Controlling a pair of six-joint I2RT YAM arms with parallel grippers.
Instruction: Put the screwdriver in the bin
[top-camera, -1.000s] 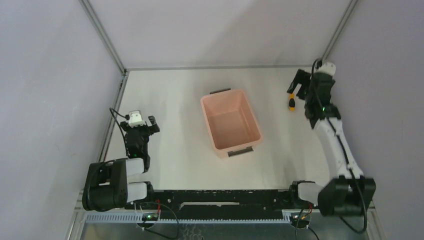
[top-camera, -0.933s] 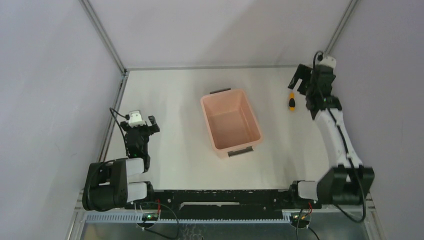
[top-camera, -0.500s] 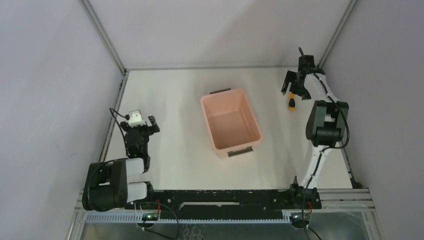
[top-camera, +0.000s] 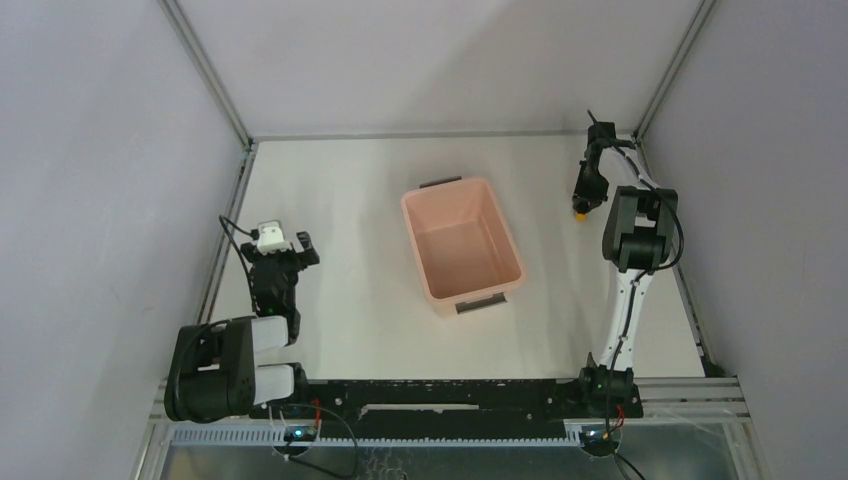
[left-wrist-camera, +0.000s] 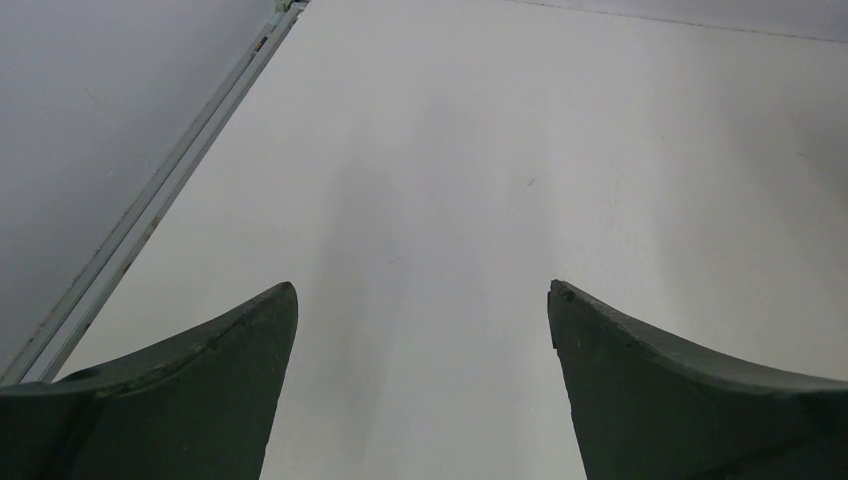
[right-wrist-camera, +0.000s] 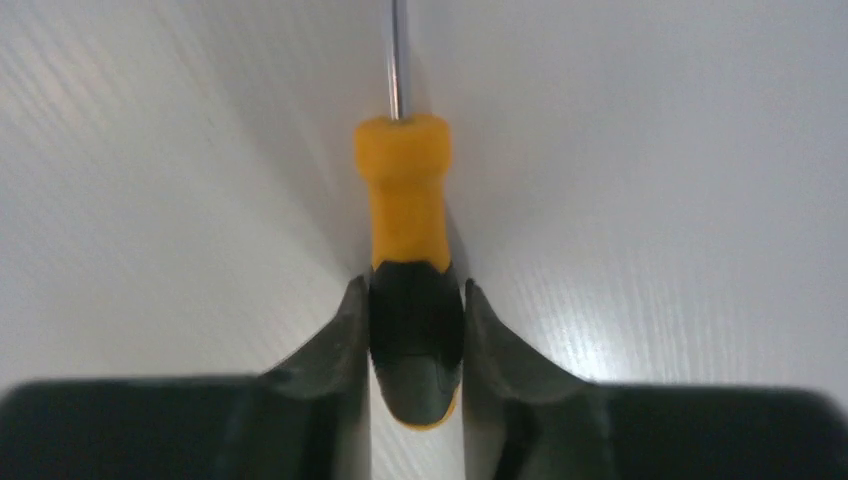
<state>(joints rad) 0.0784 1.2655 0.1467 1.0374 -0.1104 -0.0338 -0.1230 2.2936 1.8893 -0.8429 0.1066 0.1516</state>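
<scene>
Your right pincer (right-wrist-camera: 412, 292) is clamped on the screwdriver (right-wrist-camera: 404, 205). In the right wrist view both fingers (right-wrist-camera: 340, 340) press against the black rear part of the handle, one on each side. The orange neck and the thin grey shaft run straight out ahead of the tips. The white table (top-camera: 340, 200) lies close beneath. From this angle you cannot tell for sure whether the tool rests on the surface or sits just clear of it.

From above, the right arm (top-camera: 632, 250) reaches to the far right corner of the table. Only a small orange bit of the handle shows beside the pincer there (the rest is hidden under the wrist).

The bin (top-camera: 465, 250) stands near the middle of the table, well apart from the screwdriver and to its left. It sits open side up, pale pink, with a dark handle at each short end.

Your left pincer (left-wrist-camera: 420, 290) is spread wide with nothing between its fingers, low over the table at the near left side.
</scene>
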